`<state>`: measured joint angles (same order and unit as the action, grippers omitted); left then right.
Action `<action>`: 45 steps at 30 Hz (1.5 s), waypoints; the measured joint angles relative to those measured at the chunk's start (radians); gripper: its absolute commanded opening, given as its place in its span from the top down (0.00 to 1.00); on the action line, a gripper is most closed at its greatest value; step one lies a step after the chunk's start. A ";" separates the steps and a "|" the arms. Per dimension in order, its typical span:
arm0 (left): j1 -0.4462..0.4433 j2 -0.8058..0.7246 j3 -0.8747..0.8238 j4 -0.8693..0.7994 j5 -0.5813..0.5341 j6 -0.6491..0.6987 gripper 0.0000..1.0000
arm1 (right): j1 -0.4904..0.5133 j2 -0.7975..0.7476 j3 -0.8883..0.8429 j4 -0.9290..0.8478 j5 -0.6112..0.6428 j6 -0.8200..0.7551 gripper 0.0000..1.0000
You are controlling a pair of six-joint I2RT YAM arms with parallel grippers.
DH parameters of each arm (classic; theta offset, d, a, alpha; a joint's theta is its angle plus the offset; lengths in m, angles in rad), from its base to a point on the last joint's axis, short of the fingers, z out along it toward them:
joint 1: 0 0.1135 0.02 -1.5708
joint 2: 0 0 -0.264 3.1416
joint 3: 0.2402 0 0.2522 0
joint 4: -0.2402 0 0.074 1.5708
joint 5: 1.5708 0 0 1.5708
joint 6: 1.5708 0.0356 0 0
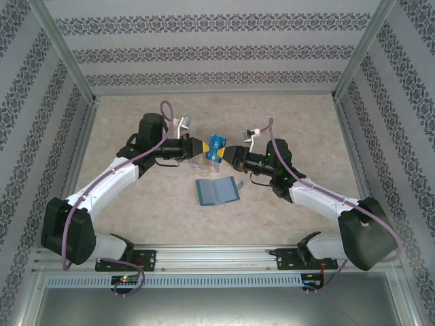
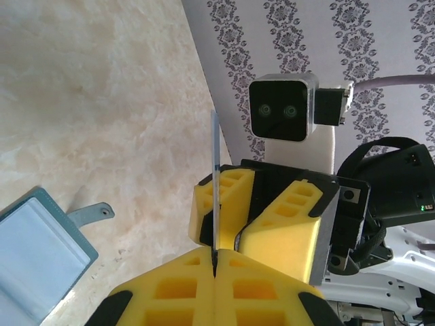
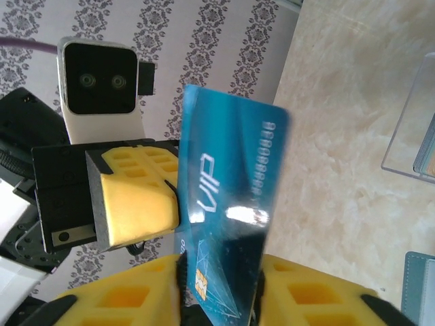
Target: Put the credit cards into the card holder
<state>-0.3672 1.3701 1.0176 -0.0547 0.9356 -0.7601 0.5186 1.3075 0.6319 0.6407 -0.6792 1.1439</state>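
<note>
left claw: jaws together, clamped on one edge of a blue credit card. In its own wrist view we see the card edge-on, a thin line rising out of the seam between the yellow pads.

right claw: jaws apart, and the card's lower end (the end with the chip) sits in the gap. We cannot tell whether those pads pinch it or just flank it; the dark slivers on both sides of the card are too small to judge.

The card face reads "VIP" with a row of embossed digits. It is tilted and has glare on it.

The two claws meet nose to nose above the middle of the table. The card is held off the surface between them and shows its broad face in the top view.

We see the card holder lying open and flat on the table, just nearer the arm bases than the claws. Its grey-blue pockets face up and its strap tab sticks out to one side. It is apart from the card and both claws.

A clear plastic case lies on the table off to the side of the right claw. Something card-like shows inside it, too cropped to name.

The patterned walls close in the table on three sides.
</note>
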 measured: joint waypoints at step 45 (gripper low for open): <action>-0.151 -0.023 -0.201 -0.309 -0.578 0.211 0.50 | -0.083 0.176 0.063 -0.785 -0.101 -0.628 1.00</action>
<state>-0.5186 1.3468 0.8162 -0.3634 0.3576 -0.5491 0.4358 1.4837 0.6945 -0.1440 -0.7803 0.5163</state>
